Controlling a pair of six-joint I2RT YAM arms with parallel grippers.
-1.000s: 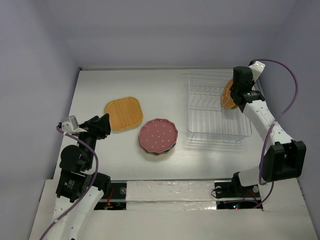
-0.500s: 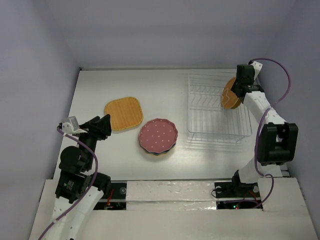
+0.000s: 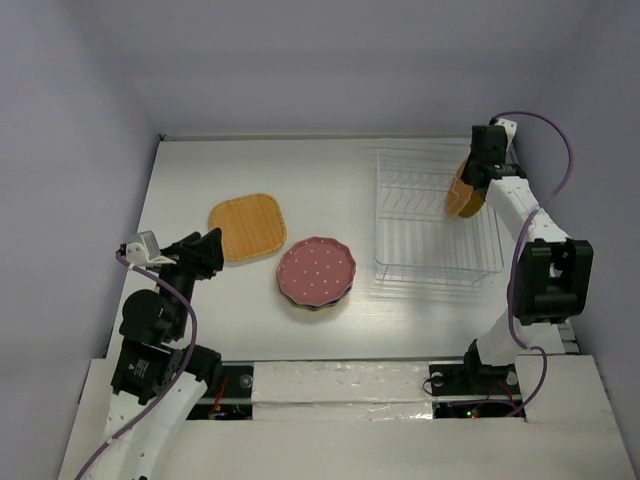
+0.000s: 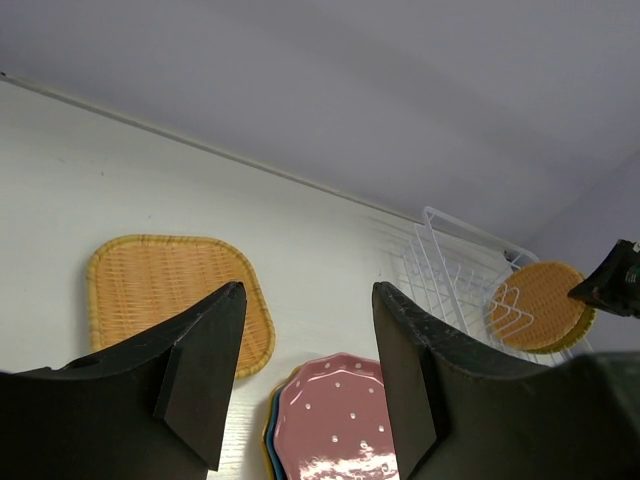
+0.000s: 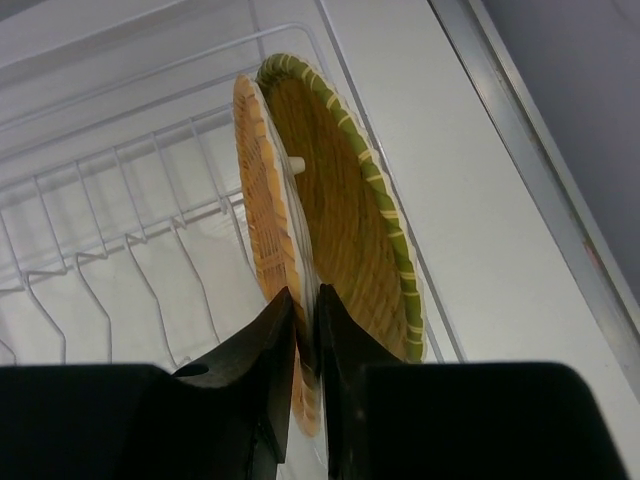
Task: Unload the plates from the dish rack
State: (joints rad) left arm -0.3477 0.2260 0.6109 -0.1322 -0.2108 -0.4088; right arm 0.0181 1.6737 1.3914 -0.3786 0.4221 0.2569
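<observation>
The wire dish rack (image 3: 436,215) stands at the right; it also shows in the right wrist view (image 5: 130,230). Two woven plates stand upright at its far right end: an orange one (image 5: 262,215) and a green-rimmed one (image 5: 350,220) behind it. My right gripper (image 5: 306,305) is shut on the orange plate's edge; in the top view it (image 3: 478,172) sits over these plates (image 3: 462,190). An orange woven plate (image 3: 248,227) lies flat at the left. A pink dotted plate (image 3: 317,271) tops a stack mid-table. My left gripper (image 4: 305,300) is open and empty, raised near the table's front left.
The purple back wall and side walls close in the white table (image 3: 320,180). The right wall stands close beside the rack. A purple cable (image 3: 565,150) loops from the right arm.
My right arm is about where it was, over the rack's far right end, with the plate still in its fingers. The left arm has not moved.
</observation>
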